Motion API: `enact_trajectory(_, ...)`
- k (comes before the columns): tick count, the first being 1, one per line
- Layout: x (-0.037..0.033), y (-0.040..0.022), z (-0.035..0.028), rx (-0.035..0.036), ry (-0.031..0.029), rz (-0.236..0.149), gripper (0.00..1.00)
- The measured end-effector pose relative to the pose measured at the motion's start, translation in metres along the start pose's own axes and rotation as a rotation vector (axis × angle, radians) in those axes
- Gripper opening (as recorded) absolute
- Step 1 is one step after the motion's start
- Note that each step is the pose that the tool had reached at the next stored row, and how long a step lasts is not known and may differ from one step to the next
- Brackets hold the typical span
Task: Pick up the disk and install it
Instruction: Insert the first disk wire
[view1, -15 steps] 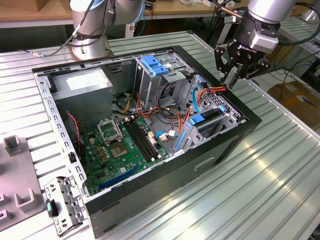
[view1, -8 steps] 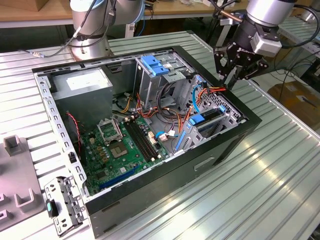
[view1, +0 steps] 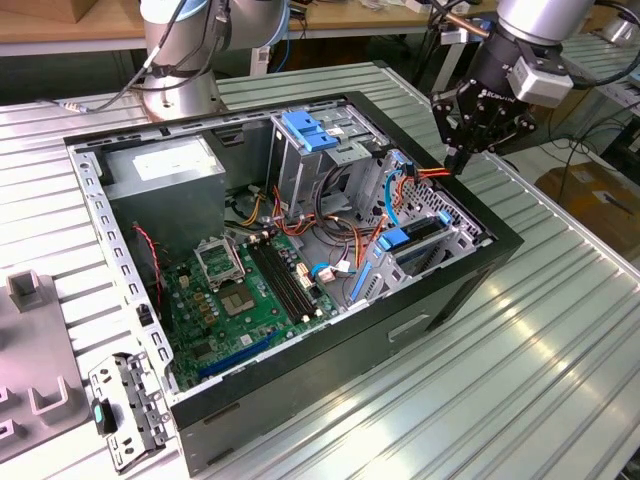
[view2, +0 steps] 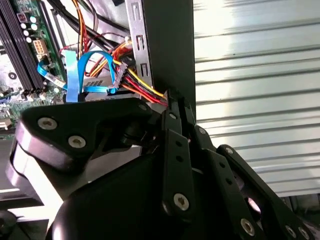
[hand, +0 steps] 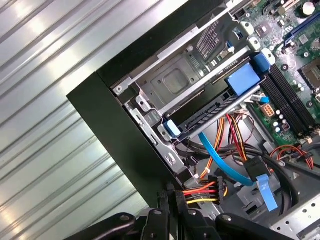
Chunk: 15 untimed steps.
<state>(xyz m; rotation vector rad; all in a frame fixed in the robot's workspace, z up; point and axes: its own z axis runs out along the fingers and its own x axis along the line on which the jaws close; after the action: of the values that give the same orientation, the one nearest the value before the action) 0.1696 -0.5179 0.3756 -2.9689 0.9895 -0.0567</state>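
currently: disk (hand: 215, 111), likely stiff and fragile; best gripped at blue end tabs (hand: 243, 80). gripper (view1: 457, 162), fingers (view2: 176, 150) closed on a cable.

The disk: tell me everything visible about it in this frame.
The disk is a flat dark drive in a bright blue plastic carrier with curved tabs at both ends. It sits in the grey metal bay at the case corner, beside coloured cables. The gripper is apart from it, not touching.
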Motion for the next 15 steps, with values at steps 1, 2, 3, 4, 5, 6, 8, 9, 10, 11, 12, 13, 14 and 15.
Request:
enact_trajectory(1, 0.0000, 0.0000, -0.0001, 0.0000, -0.0001, 0.000, 0.16)
enact_trajectory(2, 0.0000, 0.0000, -0.0002, -0.0001, 0.0001, 0.000, 0.16)
enact_trajectory(3, 0.0000, 0.0000, -0.0004, -0.0001, 0.0001, 0.000, 0.16)
enact_trajectory(4, 0.0000, 0.0000, -0.0005, -0.0002, 0.0001, 0.000, 0.16)
enact_trajectory(5, 0.0001, 0.0000, -0.0017, -0.0002, 0.0001, 0.000, 0.16)
enact_trajectory(6, 0.0001, -0.0001, -0.0031, -0.0002, 0.0002, 0.000, 0.16)
enact_trajectory(8, 0.0001, -0.0001, -0.0032, -0.0002, 0.0002, 0.000, 0.16)
enact_trajectory(9, 0.0001, -0.0001, -0.0033, -0.0002, 0.0001, 0.000, 0.16)
enact_trajectory(10, 0.0001, -0.0001, -0.0034, -0.0002, 0.0002, 0.000, 0.16)
enact_trajectory(11, 0.0001, -0.0001, -0.0035, -0.0002, 0.0001, 0.000, 0.16)
enact_trajectory(12, 0.0001, -0.0001, -0.0037, -0.0002, 0.0002, 0.000, 0.16)
enact_trajectory(13, 0.0001, -0.0001, -0.0037, -0.0002, 0.0002, 0.000, 0.16)
enact_trajectory(14, 0.0001, -0.0001, -0.0039, -0.0002, 0.0001, 0.000, 0.16)
enact_trajectory(15, 0.0001, -0.0001, -0.0039, -0.0002, 0.0001, 0.000, 0.16)
